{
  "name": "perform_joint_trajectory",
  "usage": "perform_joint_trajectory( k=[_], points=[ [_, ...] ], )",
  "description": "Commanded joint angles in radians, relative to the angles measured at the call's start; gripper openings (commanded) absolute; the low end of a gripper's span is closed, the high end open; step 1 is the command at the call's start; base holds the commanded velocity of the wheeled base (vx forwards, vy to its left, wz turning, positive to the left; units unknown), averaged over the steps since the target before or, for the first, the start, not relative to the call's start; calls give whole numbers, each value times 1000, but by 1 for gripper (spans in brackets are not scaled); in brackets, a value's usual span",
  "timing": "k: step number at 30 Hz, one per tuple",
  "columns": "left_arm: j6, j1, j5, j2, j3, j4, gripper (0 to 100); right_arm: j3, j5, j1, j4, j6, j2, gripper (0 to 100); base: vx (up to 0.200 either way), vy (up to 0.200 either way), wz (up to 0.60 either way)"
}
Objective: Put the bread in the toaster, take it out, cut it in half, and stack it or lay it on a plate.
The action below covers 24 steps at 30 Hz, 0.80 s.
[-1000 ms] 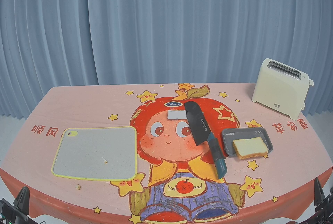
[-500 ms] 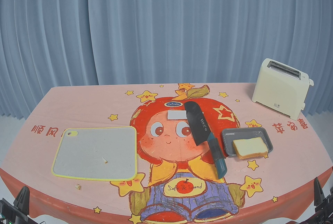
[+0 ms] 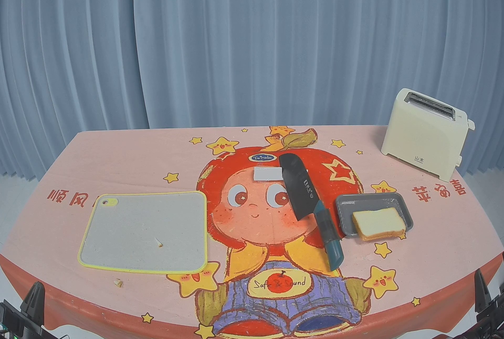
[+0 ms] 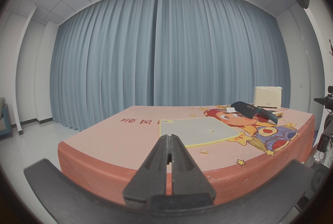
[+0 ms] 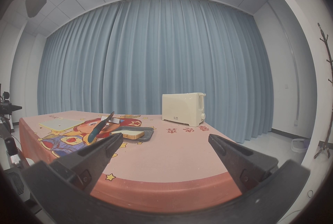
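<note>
Toasting pending: bread (image 3: 379,223) is sitting near worktop's (image 3: 131,161) right edge; right end effector (image 5: 165,138) released, left end effector (image 4: 169,141) clenched; grasping bread next.

Lettering on tablecloth (image 3: 131,161), toaster (image 3: 425,133) and knife blade (image 3: 299,188) (small print)

Worktop (image 3: 131,156): pink, cartoon-printed cover, rounded front edge. It carried:
- cutting board (image 3: 144,231), flat, just ahead of the left hand (image 4: 170,138);
- crumb (image 3: 119,282), between board and that hand;
- knife (image 3: 310,203), between both hands, beside a white block (image 3: 268,173);
- grey tray (image 3: 349,204), ahead of the right hand (image 5: 164,138);
- toaster (image 3: 426,133), beyond the tray, farther from that hand.
</note>
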Motion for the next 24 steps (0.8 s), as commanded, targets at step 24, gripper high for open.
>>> perform_joint_trajectory(
  k=[24],
  points=[
    [2,0,0,1,18,0,0,17,7,0,0,-20,-7,100,0,0,0]
  ],
)
